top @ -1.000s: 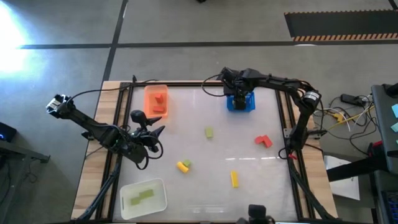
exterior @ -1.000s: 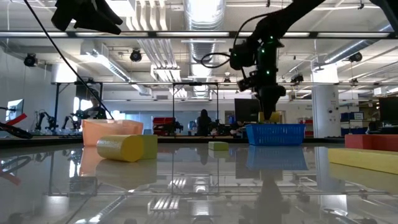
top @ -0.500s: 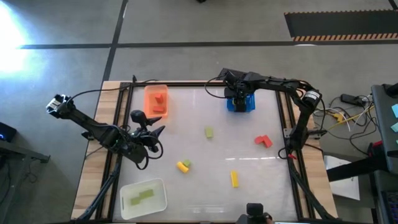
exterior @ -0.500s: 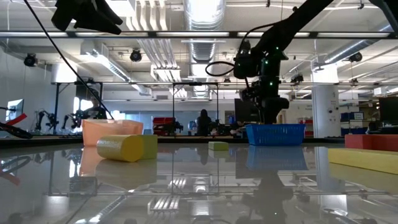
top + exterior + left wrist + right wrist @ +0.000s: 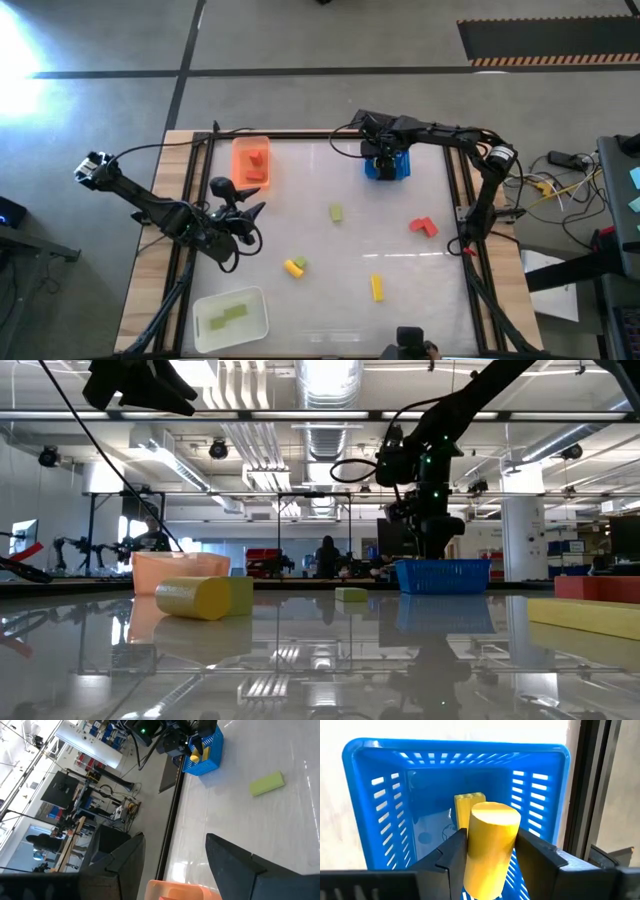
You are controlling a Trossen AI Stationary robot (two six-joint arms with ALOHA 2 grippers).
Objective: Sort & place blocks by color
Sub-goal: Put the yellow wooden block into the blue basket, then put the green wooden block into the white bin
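Since a second ago the right tool (image 5: 385,158) has shifted a little over the blue tray (image 5: 372,170) and sunk lower toward it; nothing else on the bench (image 5: 330,250) has moved.

At far left of the high view the left tool (image 5: 252,222) hangs over the bench's left edge, fingers spread, holding nothing. Below it, in the lower left, the white tray (image 5: 260,322) carries light green blocks (image 5: 224,318). Above, in the upper left, the orange tray (image 5: 240,150) carries red blocks (image 5: 257,166). Toward the centre lie a yellow block touching a small green one (image 5: 295,265), then a lone green block (image 5: 336,212), then a yellow bar (image 5: 377,288) lower down. In the upper middle, the right tool sits over the blue tray; its wrist view shows a yellow cylinder (image 5: 490,847) between its fingers (image 5: 445,857), touching both, above another yellow block (image 5: 465,807) lying inside. Right of centre rests a red block (image 5: 423,227).
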